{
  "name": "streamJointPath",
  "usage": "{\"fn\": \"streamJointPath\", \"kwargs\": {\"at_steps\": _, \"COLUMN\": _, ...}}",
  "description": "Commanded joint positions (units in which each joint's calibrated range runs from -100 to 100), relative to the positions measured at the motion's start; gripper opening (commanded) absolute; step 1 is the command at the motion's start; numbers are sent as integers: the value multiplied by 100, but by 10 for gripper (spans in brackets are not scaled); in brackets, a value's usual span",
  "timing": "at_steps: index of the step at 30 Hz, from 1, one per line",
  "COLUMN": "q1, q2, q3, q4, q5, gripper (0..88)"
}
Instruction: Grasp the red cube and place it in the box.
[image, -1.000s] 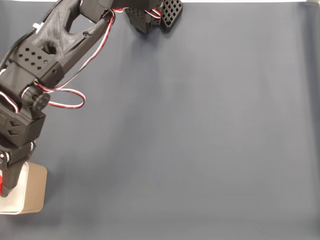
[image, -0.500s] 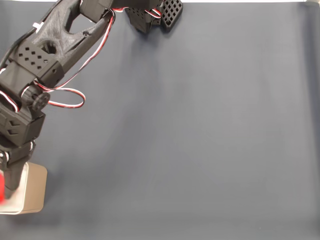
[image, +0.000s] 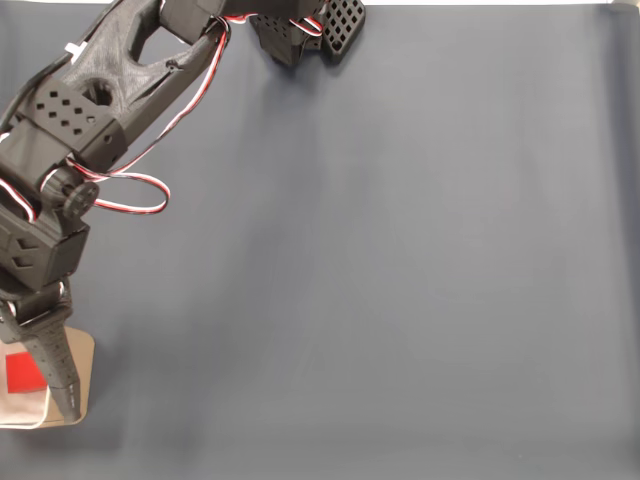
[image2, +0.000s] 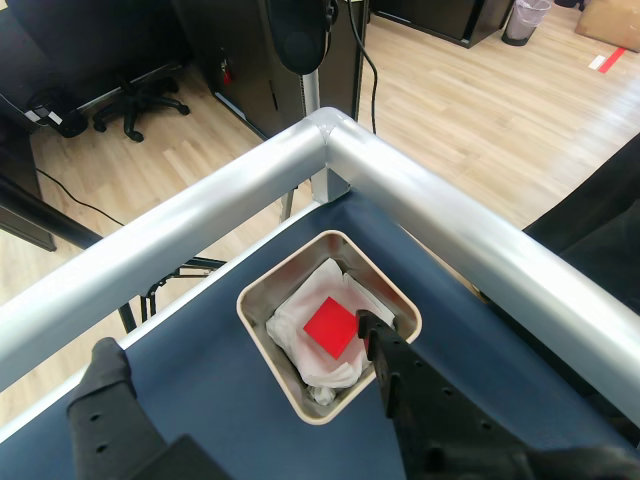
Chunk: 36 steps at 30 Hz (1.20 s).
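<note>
The red cube (image2: 331, 327) lies flat on crumpled white padding inside the box (image2: 262, 332), free of both fingers, so the placing part of the task looks done. The padding likely cushions the drop and keeps the cube from bouncing out. In the fixed view the cube (image: 22, 372) shows at about 8 o'clock of the frame, with the box (image: 84, 352) at the table's (image: 400, 280) corner, beside the silver rail (image2: 470, 235).

The tool (image2: 240, 400) is spread wide and holds nothing: one finger hangs over the box's rim at about 4 o'clock of the cube, the other stands well apart at 8 o'clock, outside the box. That wide spread suits a release, letting the cube fall clear. A straight lift looks like the safest exit, since the near finger could snag the thin wall.
</note>
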Motion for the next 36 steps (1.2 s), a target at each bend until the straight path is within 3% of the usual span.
{"fn": "streamJointPath", "kwargs": {"at_steps": 1, "q1": -39, "q2": -229, "q3": -346, "q4": -33, "q5": 20, "gripper": 507}}
{"fn": "streamJointPath", "kwargs": {"at_steps": 22, "q1": -54, "q2": -220, "q3": -364, "q4": -115, "q5": -63, "gripper": 484}}
{"fn": "streamJointPath", "kwargs": {"at_steps": 36, "q1": -167, "q2": -636, "q3": -17, "q4": -82, "q5": -147, "gripper": 83}}
